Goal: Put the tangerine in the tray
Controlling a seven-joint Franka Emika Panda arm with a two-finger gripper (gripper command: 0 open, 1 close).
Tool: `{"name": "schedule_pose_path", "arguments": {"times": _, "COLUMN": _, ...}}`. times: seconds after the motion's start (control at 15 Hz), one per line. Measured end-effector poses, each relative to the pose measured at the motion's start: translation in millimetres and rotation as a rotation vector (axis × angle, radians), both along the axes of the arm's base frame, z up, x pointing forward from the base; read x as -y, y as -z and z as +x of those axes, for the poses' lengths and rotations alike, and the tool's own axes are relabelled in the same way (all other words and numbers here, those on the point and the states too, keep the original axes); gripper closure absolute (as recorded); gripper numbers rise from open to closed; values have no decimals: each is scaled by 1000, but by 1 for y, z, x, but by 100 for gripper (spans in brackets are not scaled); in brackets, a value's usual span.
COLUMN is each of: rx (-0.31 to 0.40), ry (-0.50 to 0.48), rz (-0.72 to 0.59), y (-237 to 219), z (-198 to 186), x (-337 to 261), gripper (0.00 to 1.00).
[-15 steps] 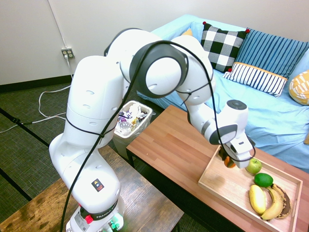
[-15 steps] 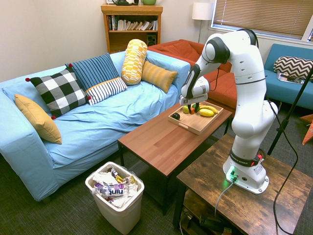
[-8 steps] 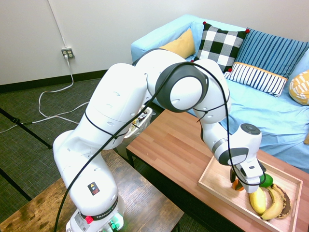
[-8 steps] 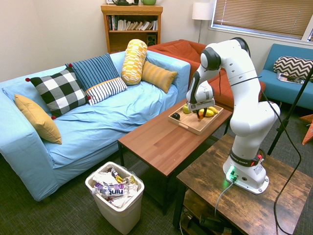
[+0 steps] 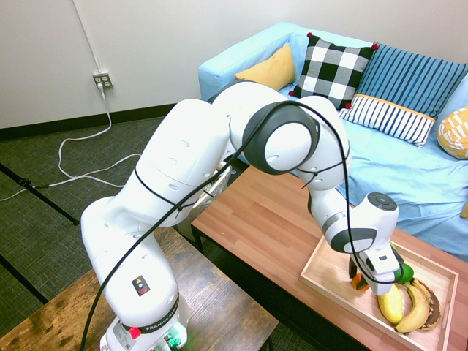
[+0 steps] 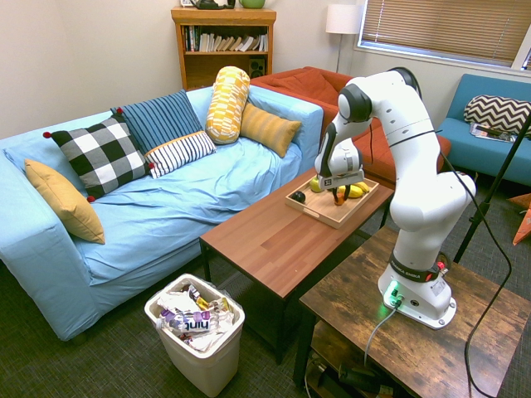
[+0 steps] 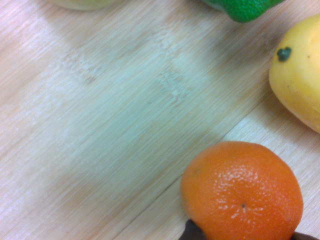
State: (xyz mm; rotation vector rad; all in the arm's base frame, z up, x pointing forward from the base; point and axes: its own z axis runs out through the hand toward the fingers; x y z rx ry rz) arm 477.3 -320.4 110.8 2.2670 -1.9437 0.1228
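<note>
Gripper is down inside the tray, low over the floor, with the tangerine between its fingers. In the first exterior view only a sliver of orange shows under the hand, so grasp looks clenched on the fruit, but I can't confirm whether the fruit already rests on the wood or hangs just above it. Wrist view backs this up: tangerine sits right at the camera's foot with bare tray floor spread out beyond it, so the fruit is over the tray, not over the table. Key relation: tangerine is directly under the tool, drop axis straight down, open wood beneath. Neighbours are close, though: banana just to the right and nearer, lime just behind to the right, apple hidden behind the wrist in the first exterior view. In the second exterior view the gripper stands over the tray's middle with yellow banana beside it. My read: task is nearly done; what's left is to let go and lift clear. Risk is the round fruit rolling into the banana or being nudged by a finger on the way up; low rim should contain it.
</note>
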Motion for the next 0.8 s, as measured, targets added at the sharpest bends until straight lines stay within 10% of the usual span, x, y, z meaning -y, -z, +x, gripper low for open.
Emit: {"name": "schedule_pose_path", "arguments": {"times": 0.8, "rx": 22, "ry": 15, "rz": 12, "y": 4, "z": -6, "x": 7, "gripper": 0}}
